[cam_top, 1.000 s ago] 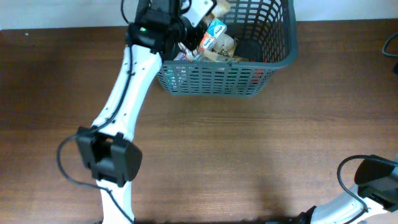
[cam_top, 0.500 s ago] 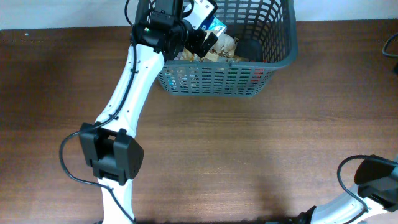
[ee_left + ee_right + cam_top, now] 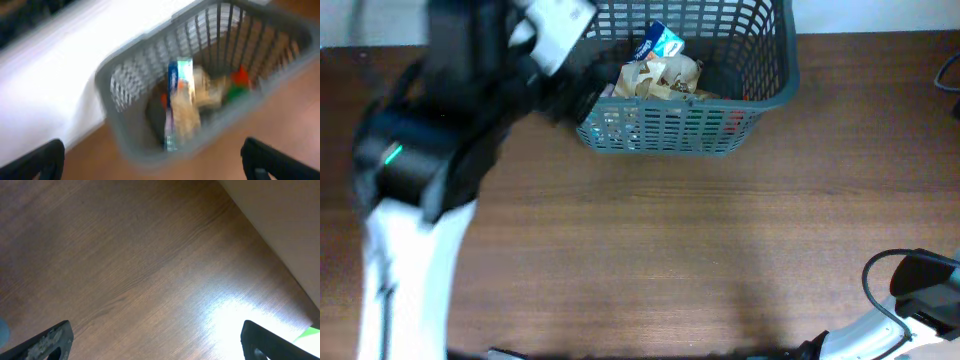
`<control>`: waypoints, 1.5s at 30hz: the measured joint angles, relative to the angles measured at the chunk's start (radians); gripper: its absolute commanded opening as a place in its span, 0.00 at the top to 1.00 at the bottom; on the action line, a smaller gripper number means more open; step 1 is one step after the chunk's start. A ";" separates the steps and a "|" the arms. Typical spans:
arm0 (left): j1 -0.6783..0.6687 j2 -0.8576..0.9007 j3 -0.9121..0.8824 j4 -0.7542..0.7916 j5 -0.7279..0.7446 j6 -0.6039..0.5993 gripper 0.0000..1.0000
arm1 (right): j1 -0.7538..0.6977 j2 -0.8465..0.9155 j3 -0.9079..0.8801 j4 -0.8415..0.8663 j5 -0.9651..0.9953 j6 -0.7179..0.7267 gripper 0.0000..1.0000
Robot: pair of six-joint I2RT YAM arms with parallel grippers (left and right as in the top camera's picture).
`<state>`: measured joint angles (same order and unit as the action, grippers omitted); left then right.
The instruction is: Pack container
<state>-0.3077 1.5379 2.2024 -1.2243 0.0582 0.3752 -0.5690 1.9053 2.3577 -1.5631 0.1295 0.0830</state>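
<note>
Container (image 3: 115,75) framed between the spread tips of the left pincer (image 3: 155,162): released, grasps nothing, hangs well above and off to one side, probably to stay clear of the rim. Stands upright at the far edge of the bench (image 3: 650,250), beside the white wall, slotted sides keeping goods in. Inside: blue-and-white packet (image 3: 663,43) partly behind crumpled tan wrappers (image 3: 660,75). Farther out, right pincer (image 3: 160,342) likewise released, idle over wood grain, seemingly parked out of the way.
</note>
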 measured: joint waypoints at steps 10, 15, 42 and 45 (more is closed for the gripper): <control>0.023 -0.299 -0.007 -0.430 -0.033 0.000 0.01 | 0.000 0.000 0.000 -0.001 0.000 0.000 0.01; 0.023 -0.507 -0.010 -0.458 -0.039 -0.032 0.01 | 0.000 0.000 0.000 -0.001 0.000 0.000 0.01; 0.023 -0.949 -0.542 -0.462 -0.069 -0.472 0.01 | 0.000 0.000 0.000 -0.001 0.000 0.000 0.01; 0.023 -0.949 -0.544 -0.444 -0.065 -0.480 0.01 | 0.000 0.000 0.000 -0.001 0.000 0.000 0.01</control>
<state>-0.2848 0.5888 1.6581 -1.6684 -0.0067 -0.1047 -0.5690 1.9057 2.3577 -1.5639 0.1295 0.0830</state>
